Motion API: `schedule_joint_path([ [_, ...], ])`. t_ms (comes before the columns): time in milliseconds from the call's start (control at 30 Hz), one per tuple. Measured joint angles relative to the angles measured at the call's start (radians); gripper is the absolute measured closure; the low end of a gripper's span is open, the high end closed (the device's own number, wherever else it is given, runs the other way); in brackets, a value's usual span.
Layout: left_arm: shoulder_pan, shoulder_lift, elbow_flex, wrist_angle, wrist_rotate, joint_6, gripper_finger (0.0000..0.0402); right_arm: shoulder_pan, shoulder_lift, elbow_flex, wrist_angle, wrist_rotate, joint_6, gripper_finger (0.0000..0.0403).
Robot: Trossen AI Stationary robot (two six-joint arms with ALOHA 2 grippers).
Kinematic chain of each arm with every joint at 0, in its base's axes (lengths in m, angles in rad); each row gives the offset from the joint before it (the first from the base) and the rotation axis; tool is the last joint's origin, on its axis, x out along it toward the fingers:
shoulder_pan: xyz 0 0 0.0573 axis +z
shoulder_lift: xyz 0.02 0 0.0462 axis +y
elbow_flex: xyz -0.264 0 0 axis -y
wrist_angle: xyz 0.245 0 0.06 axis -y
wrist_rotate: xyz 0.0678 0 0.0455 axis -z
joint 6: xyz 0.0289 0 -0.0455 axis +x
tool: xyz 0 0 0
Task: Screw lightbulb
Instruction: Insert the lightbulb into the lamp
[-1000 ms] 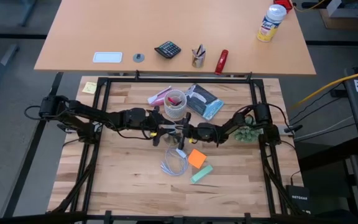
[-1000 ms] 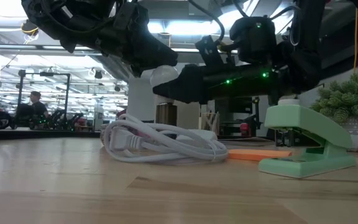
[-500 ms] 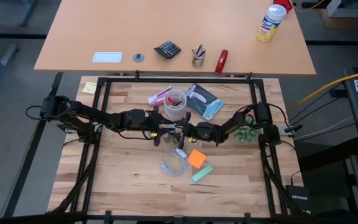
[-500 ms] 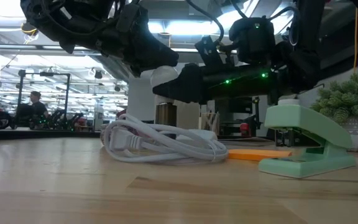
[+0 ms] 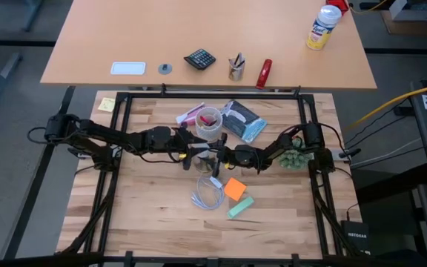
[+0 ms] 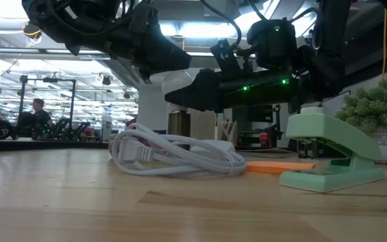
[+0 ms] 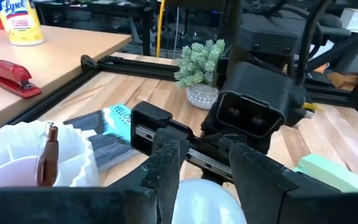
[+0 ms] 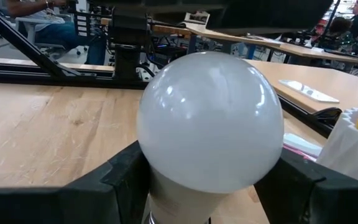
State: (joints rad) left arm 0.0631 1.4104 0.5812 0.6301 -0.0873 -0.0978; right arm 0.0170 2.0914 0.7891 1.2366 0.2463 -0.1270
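The white lightbulb (image 8: 210,118) stands on a lamp base at the table's middle, between my two grippers, which meet tip to tip (image 5: 208,154). It stands upright, with its rounded dome up and its narrow neck down. My right gripper (image 8: 207,186) is shut on the neck. My left gripper (image 6: 170,67) comes from the table's left and its end sits over the dome (image 6: 172,82). The left wrist view shows the dome (image 7: 204,202) low down between dark fingers. My left gripper is just above the bulb's rounded dome (image 7: 204,196), coming level from the table's left. The bulb is on the lamp base. My right gripper pinches the bulb's narrow neck (image 8: 166,196) between its two fingers (image 8: 126,177), one on each side. It comes level from the table's right. The bulb's dome sticks up above the fingers, its neck down at the lamp base.
A looped white cord (image 5: 207,194) lies under the grippers, with an orange pad (image 5: 235,188) and a green stapler (image 5: 240,206) beside it. A white cup (image 5: 208,124) and a blue packet (image 5: 243,120) stand farther back. A small plant (image 5: 293,158) is by the right arm.
My left gripper has turned a little about its own long axis at the bulb's dome, and its end now sits slightly higher in the low view. The bulb and my right gripper have kept their place.
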Motion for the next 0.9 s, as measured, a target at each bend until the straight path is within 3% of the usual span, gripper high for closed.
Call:
schedule_joint_path([
  [267, 0.034, -0.003, 0.002, -0.024, -0.084, -0.088, 0.0270, 0.001, 0.000, -0.001, 0.000, -0.002, -0.001, 0.0159],
  [467, 0.046, -0.006, 0.005, -0.144, -0.096, -0.128, 0.0270, 0.002, 0.000, -0.001, 0.001, -0.003, -0.002, 0.0159],
  [900, 0.001, -0.006, 0.006, -0.165, -0.099, -0.111, 0.0270, 0.004, 0.000, -0.003, 0.002, -0.015, -0.004, 0.0159],
])
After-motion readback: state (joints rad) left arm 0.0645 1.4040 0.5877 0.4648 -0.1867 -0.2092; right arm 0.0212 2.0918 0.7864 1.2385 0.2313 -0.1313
